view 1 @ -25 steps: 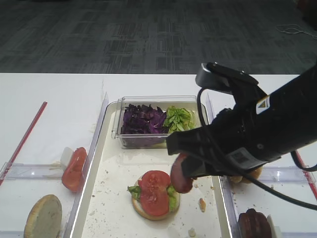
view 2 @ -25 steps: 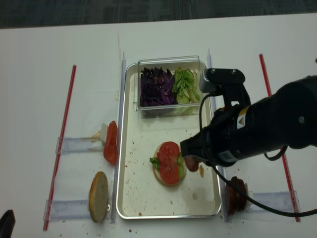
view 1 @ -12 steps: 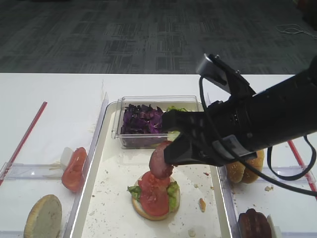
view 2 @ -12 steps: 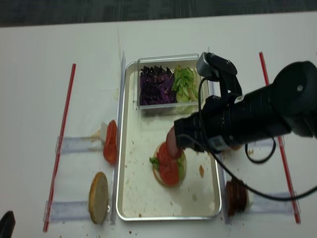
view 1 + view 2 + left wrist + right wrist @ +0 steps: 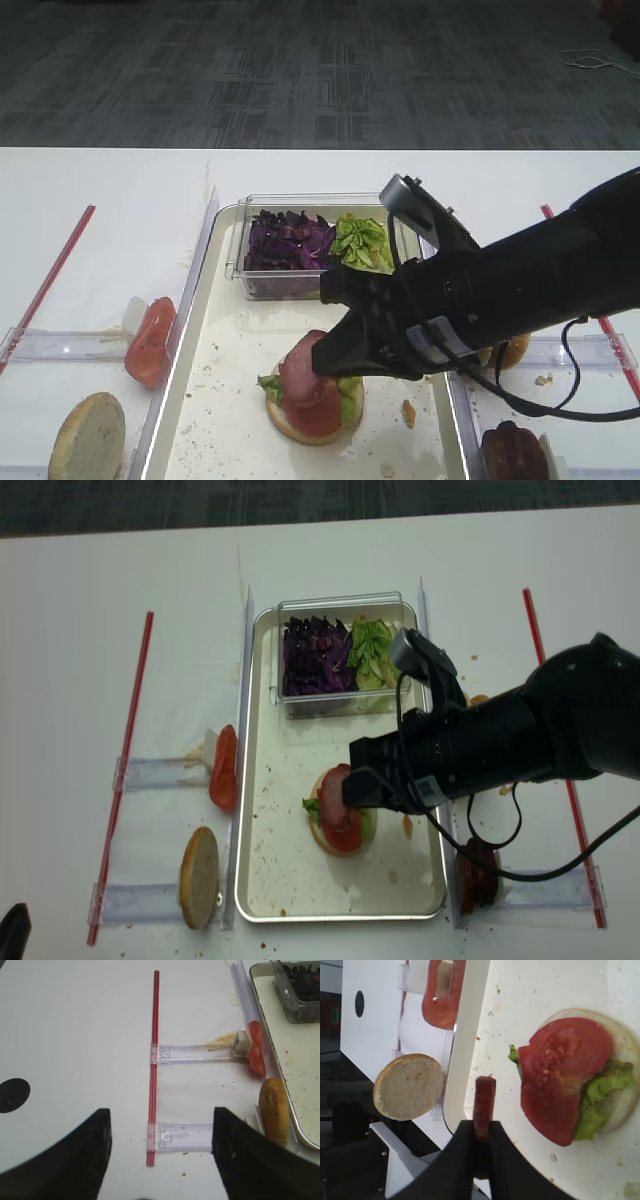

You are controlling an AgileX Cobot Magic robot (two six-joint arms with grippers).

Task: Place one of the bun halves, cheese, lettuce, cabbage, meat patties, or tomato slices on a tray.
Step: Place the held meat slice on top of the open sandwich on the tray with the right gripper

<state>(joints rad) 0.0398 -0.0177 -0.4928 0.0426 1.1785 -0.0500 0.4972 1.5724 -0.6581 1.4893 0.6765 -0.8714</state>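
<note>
Now R gripper clamped on meat patty just over tomato slice

The right arm is a thick, matte black limb filling the right half of both high views. A grey, boxy camera module sits on its upper side, and a thin black cable loops out below toward the lower right. A small pale label marks the housing near the wrist. The right gripper shows smooth black fingers in the wrist view. At the bottom of the left wrist view, the left gripper appears as two broad, dark, rounded fingers.
</note>
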